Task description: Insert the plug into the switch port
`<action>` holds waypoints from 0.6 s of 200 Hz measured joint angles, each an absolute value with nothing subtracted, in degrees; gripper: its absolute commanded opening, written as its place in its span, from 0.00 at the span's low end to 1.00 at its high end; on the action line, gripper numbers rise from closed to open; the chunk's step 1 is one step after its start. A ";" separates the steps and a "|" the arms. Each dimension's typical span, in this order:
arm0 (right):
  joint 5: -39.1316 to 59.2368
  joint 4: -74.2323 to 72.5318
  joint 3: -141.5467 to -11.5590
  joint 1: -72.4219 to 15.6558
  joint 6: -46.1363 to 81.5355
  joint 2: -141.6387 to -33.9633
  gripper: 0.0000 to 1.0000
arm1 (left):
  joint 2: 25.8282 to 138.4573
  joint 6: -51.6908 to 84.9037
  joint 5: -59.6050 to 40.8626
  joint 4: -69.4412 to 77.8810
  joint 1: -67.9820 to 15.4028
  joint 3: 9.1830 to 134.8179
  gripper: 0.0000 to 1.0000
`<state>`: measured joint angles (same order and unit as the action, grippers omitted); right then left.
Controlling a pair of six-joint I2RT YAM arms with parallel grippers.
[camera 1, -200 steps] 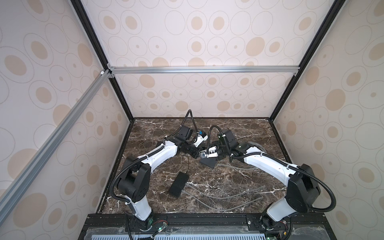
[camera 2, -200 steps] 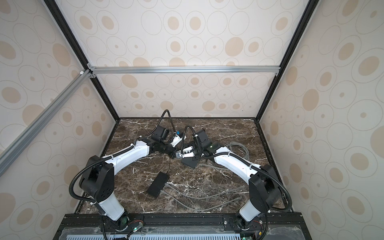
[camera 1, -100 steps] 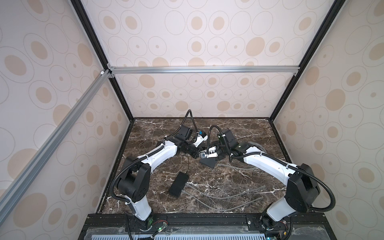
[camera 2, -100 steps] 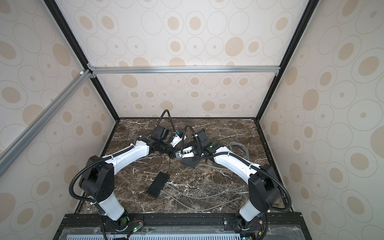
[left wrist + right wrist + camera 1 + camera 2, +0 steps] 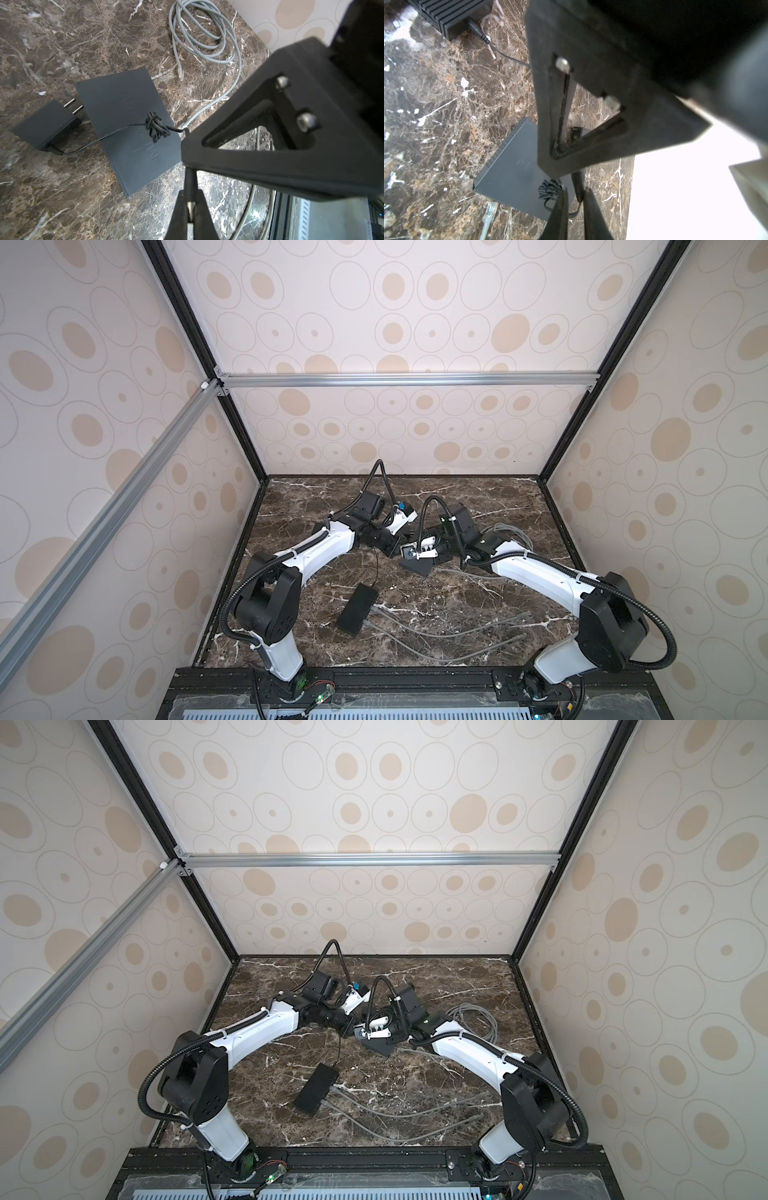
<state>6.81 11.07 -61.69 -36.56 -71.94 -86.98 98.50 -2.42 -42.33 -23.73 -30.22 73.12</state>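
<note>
In both top views the right arm has shifted a little to the right and toward the front, and the left arm (image 5: pixel 320 551) sits just where it was a second ago, tips meeting in the middle; the switch (image 5: pixel 124 116) has not moved either; pressed into its flat grey top are letters that look like NETGEAR, partly under a knotted cord bundle (image 5: pixel 155 128); the left end effector (image 5: pixel 190 193) is squeezed tight on the plug (image 5: pixel 189 180), a thin black round stick, just over one edge of the switch lying flat below; the right end effector (image 5: pixel 575 190) has its fingers a little apart on each side of the plug; I cannot tell if they press it; past the switch from the left end effector lies a black boxy adapter (image 5: pixel 43 124) with two shiny prongs, on the brown marbled worktop (image 5: pixel 62 41)
</note>
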 measured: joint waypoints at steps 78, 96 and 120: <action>6.15 11.09 -61.06 -35.88 -71.13 -86.30 0.17 | 98.50 -2.44 -43.66 -23.81 -30.33 73.12 0.00; 6.20 11.07 -61.06 -35.88 -70.96 -86.30 0.18 | 98.50 -2.44 -43.72 -23.79 -30.33 73.12 0.00; 6.42 11.00 -61.06 -35.88 -70.74 -86.30 0.18 | 98.50 -2.46 -44.03 -23.81 -30.33 73.14 0.00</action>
